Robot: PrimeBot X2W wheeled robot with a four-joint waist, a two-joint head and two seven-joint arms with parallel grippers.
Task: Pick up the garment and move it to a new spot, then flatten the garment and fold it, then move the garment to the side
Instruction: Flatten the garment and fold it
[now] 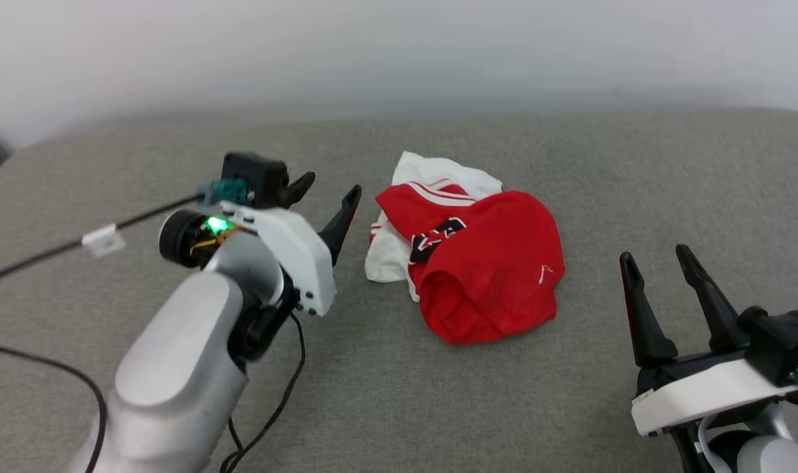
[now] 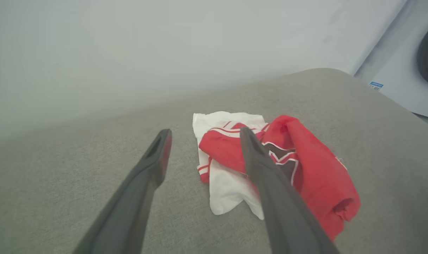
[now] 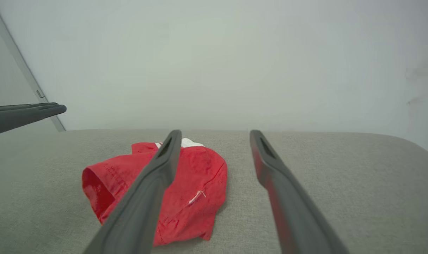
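The garment (image 1: 484,263) lies crumpled in a heap on the grey padded surface (image 1: 570,394), red with white sleeve cloth and black lettering showing. My left gripper (image 1: 330,187) hovers open just left of the heap, its fingers pointing toward the white sleeve. In the left wrist view the garment (image 2: 305,169) sits beyond and right of the open left gripper (image 2: 204,135). My right gripper (image 1: 655,253) stands open at the lower right, apart from the cloth. From the right wrist, the garment (image 3: 196,190) lies left of the open right gripper (image 3: 215,132), nothing between its fingers.
Black cables (image 1: 57,249) trail over the left part of the surface. A pale wall (image 1: 399,52) rises behind the far edge. A white appliance with a dark round door (image 2: 411,63) stands past the surface's right end. One finger of the left gripper (image 3: 23,114) enters the right wrist view.
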